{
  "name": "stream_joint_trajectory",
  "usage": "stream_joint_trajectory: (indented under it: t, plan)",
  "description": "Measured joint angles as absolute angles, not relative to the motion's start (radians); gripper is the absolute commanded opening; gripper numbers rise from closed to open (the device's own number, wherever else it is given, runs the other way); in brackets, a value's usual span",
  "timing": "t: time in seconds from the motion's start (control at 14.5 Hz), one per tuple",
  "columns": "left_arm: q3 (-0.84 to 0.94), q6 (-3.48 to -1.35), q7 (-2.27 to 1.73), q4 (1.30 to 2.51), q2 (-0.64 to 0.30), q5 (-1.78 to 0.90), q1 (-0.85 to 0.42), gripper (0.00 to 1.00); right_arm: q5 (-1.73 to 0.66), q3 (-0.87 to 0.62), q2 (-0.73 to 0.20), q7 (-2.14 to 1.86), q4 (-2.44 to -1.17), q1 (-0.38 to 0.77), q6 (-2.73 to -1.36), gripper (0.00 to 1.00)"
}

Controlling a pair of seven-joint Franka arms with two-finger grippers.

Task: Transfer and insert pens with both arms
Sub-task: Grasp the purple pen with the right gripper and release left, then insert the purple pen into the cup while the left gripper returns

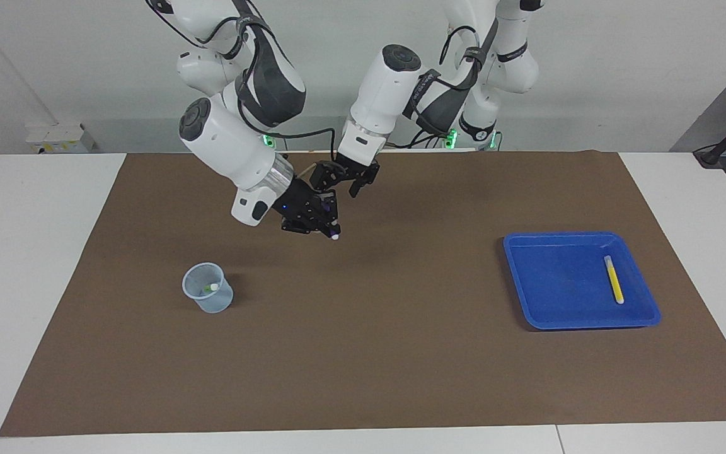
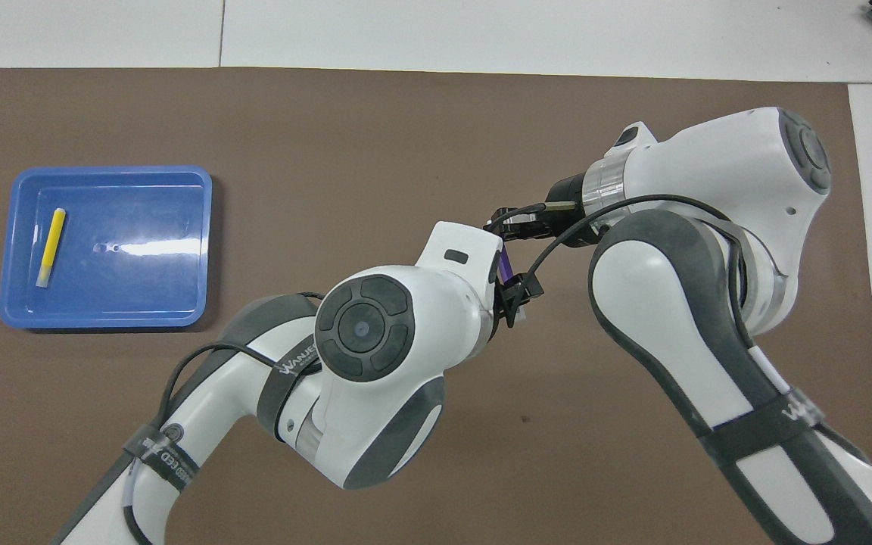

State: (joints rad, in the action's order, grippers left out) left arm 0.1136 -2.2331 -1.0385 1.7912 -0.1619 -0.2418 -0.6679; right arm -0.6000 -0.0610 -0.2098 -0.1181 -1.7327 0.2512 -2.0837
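My right gripper hangs over the middle of the mat, shut on the purple pen. The pen's white tip pokes out below the fingers. Just above it in the facing view my left gripper is open and holds nothing, a little apart from the pen. The green pen stands in a clear cup toward the right arm's end of the table. The yellow pen lies in the blue tray. In the overhead view the arms hide the cup.
A brown mat covers most of the white table. The tray sits toward the left arm's end. Both arms' elbows and forearms fill the middle of the overhead view.
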Motion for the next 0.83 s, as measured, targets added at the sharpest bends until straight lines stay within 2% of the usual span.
stream_joint_trajectory:
  t: [0.41,0.62,0.83]
  plan:
    - [0.095,-1.924,-0.778,1.785,-0.066,-0.193,-0.495,1.00,-0.604,-0.056,-0.204,-0.540,-1.751,0.087,-2.169,0.00]
    - [0.091,-1.847,-0.602,1.786,-0.028,-0.153,-0.374,1.00,-0.642,-0.056,-0.200,-0.760,-1.754,0.010,-2.208,0.00]
    - [0.090,-1.826,-0.407,1.790,-0.025,-0.053,-0.262,1.00,-0.738,-0.055,-0.199,-1.033,-1.775,-0.041,-2.319,0.00]
